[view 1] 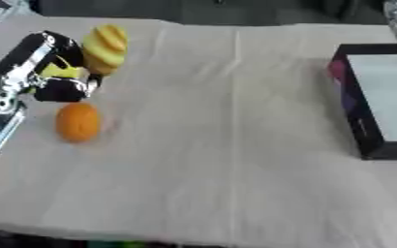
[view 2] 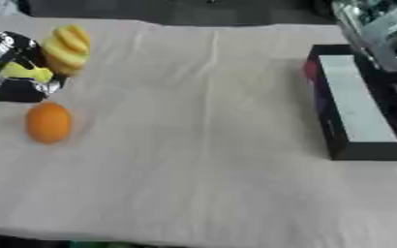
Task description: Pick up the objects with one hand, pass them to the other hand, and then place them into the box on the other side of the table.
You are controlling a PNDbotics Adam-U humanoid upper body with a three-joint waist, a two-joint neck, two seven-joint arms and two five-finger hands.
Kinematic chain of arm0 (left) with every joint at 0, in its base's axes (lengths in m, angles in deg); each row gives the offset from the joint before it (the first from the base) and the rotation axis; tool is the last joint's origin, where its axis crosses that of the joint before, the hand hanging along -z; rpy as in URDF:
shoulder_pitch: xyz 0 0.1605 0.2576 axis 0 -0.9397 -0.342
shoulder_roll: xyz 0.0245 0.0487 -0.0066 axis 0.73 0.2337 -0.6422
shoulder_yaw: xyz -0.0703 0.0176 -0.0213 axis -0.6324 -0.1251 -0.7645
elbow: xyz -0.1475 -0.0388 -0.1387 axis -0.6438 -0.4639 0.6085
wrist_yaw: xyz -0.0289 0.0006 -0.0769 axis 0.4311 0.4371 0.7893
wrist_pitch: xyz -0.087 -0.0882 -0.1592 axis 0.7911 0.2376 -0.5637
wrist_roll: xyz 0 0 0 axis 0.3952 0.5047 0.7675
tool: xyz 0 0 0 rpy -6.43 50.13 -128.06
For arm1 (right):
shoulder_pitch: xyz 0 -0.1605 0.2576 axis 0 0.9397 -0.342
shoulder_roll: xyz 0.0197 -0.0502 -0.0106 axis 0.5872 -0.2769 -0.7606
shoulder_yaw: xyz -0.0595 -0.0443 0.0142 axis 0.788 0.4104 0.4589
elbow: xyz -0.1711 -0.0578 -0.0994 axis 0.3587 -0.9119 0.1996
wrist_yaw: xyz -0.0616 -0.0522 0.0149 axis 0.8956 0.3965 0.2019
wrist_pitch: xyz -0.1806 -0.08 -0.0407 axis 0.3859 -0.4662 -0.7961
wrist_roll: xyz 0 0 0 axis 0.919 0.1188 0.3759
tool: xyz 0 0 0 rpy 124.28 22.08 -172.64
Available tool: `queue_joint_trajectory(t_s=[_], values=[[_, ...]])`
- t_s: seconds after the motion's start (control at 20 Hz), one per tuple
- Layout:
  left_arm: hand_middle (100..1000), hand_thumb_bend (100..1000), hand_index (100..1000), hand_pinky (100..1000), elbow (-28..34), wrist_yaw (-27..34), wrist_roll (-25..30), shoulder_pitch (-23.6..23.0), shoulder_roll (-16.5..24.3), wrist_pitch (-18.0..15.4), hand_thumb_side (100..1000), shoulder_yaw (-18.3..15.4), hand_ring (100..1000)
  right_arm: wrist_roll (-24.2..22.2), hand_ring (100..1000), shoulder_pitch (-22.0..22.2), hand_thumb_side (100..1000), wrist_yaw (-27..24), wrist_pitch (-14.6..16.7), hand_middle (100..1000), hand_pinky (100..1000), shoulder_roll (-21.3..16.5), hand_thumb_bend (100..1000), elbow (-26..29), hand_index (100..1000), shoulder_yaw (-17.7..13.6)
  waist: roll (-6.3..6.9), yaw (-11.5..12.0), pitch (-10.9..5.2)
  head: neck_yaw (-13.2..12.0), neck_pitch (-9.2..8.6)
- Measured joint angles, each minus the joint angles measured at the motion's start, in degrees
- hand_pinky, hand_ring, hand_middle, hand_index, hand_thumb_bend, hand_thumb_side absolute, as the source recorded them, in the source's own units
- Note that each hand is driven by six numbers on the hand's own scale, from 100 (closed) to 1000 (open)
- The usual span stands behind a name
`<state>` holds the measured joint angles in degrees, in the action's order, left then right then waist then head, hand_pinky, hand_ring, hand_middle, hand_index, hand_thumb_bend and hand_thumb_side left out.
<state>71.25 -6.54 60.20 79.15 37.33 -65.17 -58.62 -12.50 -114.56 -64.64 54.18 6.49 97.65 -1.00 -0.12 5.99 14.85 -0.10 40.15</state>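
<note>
While my left hand [view 1: 53, 72] at upper left closes around the yellow object [view 1: 106, 48], the orange [view 1: 77, 122] lies below; the box [view 1: 380, 104] at right looks empty, nothing passed yet.

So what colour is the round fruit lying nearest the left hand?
Plain orange, with no pattern; the left eye view shows it best.
</note>
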Motion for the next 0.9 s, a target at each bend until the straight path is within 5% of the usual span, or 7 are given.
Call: queue_joint_trajectory(t_s=[0.5, 0.9], values=[[491, 284, 493, 687, -1.6, -15.5, -1.5, 1.3, -7.6, -5.2, 100, 1.8, 614, -6.7, 900, -1.5, 471, 11.0, 1.8, 931, 858, 8.3, 228, -0.8, 921, 2.6, -0.16, 0.4, 0.00, 1.3, 0.01], [490, 287, 490, 687, -1.8, -18.9, -1.7, 1.3, -9.8, -7.4, 100, 2.8, 614, -10.9, 887, -2.5, 470, 13.0, 2.6, 915, 843, 11.3, 331, -3.0, 910, 4.1, -0.40, 0.7, 0.00, 2.2, 0.04]])
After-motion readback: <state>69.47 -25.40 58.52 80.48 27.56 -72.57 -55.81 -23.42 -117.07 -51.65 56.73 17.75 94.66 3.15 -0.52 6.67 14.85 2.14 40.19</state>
